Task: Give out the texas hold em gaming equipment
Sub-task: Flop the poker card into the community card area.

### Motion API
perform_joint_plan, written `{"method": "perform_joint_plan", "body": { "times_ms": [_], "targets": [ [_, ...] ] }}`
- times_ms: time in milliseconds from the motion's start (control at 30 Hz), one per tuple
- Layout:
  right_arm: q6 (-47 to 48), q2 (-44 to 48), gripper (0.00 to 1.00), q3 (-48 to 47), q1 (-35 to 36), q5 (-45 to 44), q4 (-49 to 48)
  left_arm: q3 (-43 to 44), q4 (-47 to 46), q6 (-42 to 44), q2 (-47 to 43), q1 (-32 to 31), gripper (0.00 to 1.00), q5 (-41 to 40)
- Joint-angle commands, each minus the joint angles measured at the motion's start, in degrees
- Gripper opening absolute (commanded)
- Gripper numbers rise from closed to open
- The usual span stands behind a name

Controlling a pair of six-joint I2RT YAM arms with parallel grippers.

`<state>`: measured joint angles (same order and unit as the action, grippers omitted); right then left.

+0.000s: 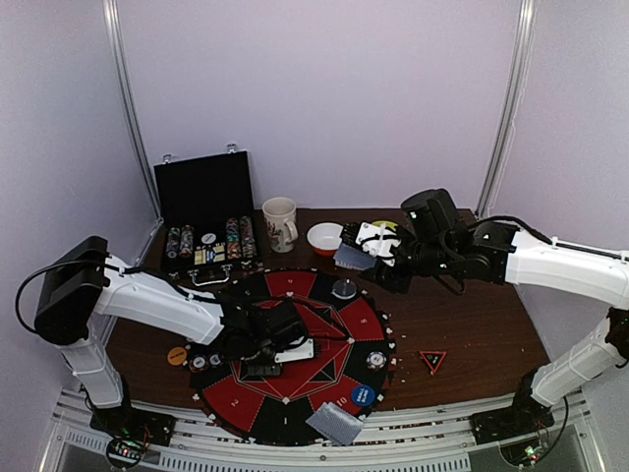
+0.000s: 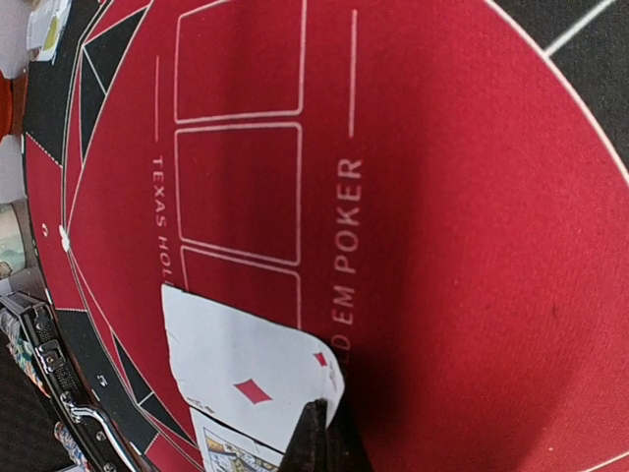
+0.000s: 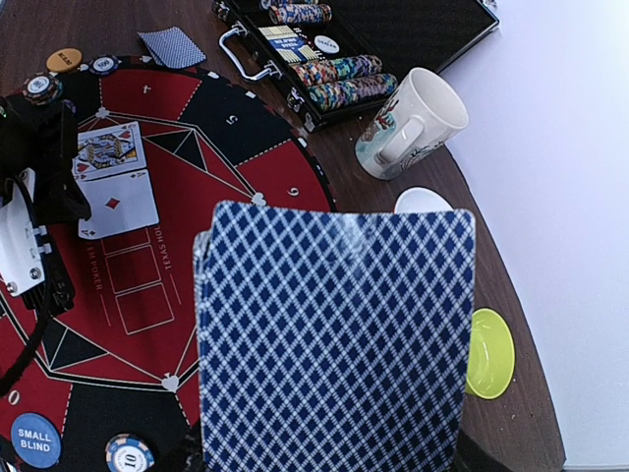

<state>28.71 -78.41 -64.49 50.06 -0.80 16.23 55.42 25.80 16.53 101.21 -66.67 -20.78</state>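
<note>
**Deck [image 1: 352, 258] gripped on the right, two cards face up on the mat [image 1: 295, 287]**

From above, the right jaws are clamped on the deck over the mat's far right rim, close to the red-and-white bowl [image 1: 324, 238]. The cards stick out leftward from the jaws, toward the mug [image 1: 279, 224]. The left jaws sit low over the middle of the mat. A small face-down pile [image 1: 334, 425] lies skewed across the mat's near rim. The triangle marker [image 1: 432, 361] rests on the worktop [image 1: 482, 324] right of the mat, one tip toward the near edge. The blue disc [image 1: 364, 395] is on the mat's near right, and the orange disc [image 1: 177, 356] is just off its left rim.

At the left wrist, the jaws are fully closed to a dark point at a corner of the diamond card [image 2: 246, 369], which lies face up on the red felt. A court card [image 2: 228, 454] lies against it. Whether the tips pinch the card I cannot tell.

At the right wrist, the deck fills the middle of the view. Its blue back with a white lattice faces the lens, its long axis runs up the frame, and its top edge sits below the mug.
</note>
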Motion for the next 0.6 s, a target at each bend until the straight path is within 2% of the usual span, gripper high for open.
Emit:
{"method": "perform_joint_plan", "body": {
  "times_ms": [0, 567],
  "targets": [
    [-0.3, 1.2, 0.57, 0.4, -0.3, 0.1, 0.0, -0.3, 3.0, -2.0, 2.8, 0.8, 0.00, 3.7],
    [-0.1, 1.1, 0.57, 0.1, -0.3, 0.1, 0.0, -1.0, 6.3, -2.6, 1.4, 1.5, 0.00, 5.9]
  ]
}}
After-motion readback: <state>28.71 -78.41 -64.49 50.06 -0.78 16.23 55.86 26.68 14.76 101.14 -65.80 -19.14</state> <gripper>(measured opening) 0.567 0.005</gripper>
